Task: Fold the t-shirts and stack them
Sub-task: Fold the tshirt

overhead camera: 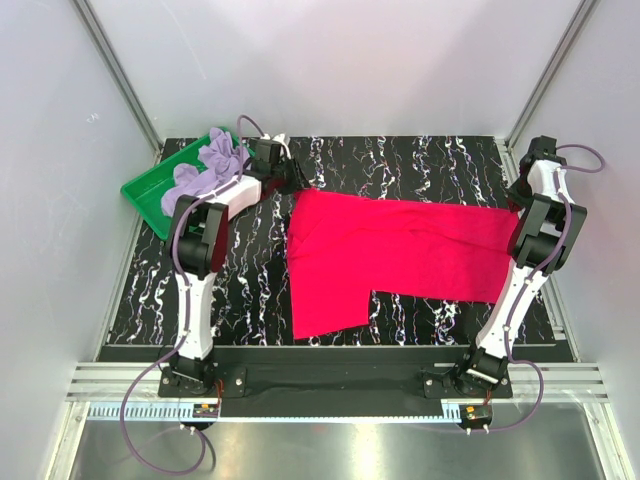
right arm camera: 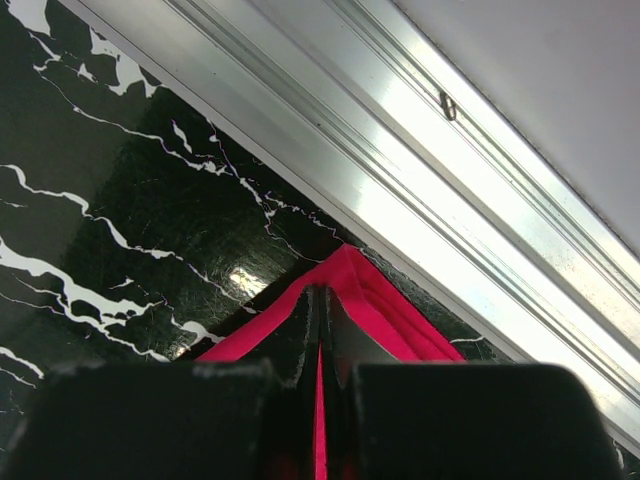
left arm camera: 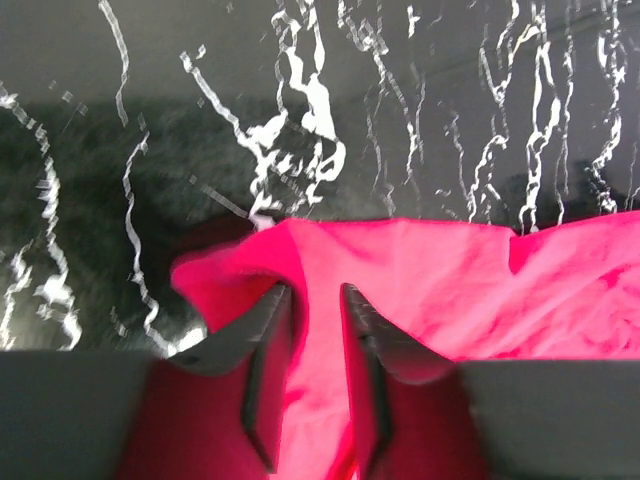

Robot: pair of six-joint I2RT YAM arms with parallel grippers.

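Your left claw (overhead camera: 288, 178) sat at the far left corner of the crimson t-shirt (overhead camera: 400, 250), which lay flat on the worktop (overhead camera: 420, 160), likely for folding. From the left wrist, its jaws straddled a cloth ridge, but you couldn't tell if they pinched it. From the right wrist, your right claw (right arm camera: 320, 300) was clamped on the far right corner.

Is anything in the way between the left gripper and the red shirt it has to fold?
Nothing visible. The left gripper straddles the red shirt at its far left corner; the right gripper pinches the far right corner.
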